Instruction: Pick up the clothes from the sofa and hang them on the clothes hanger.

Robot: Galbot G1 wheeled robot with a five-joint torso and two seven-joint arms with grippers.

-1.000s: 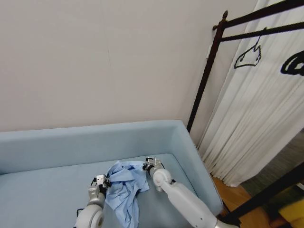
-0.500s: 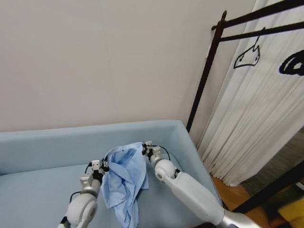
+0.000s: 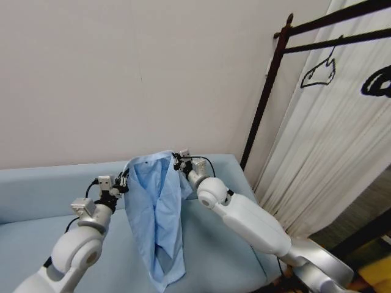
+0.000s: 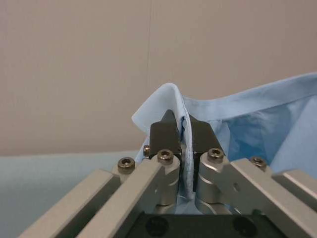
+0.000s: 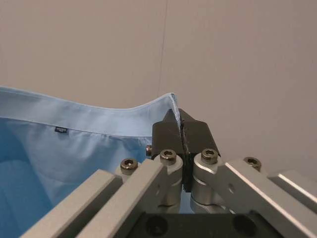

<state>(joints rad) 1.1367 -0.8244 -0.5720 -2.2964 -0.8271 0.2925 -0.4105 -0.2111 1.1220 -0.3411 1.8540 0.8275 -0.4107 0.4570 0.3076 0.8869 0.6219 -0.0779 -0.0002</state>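
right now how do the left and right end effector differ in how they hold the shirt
The left end effector sits lower than the right end effector. The left pinches a thicker fold; the right only a thin edge. Both are shut on the blue shirt.

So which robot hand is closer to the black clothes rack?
The right. The right gripper holds the shirt on the side toward the clothes rack; the left gripper holds its other corner, farther away.

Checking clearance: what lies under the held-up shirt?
Sofa seat lies below the shirt, pinched at its collar by left hand and right hand. The hem hides the seat there; contact cannot be told.
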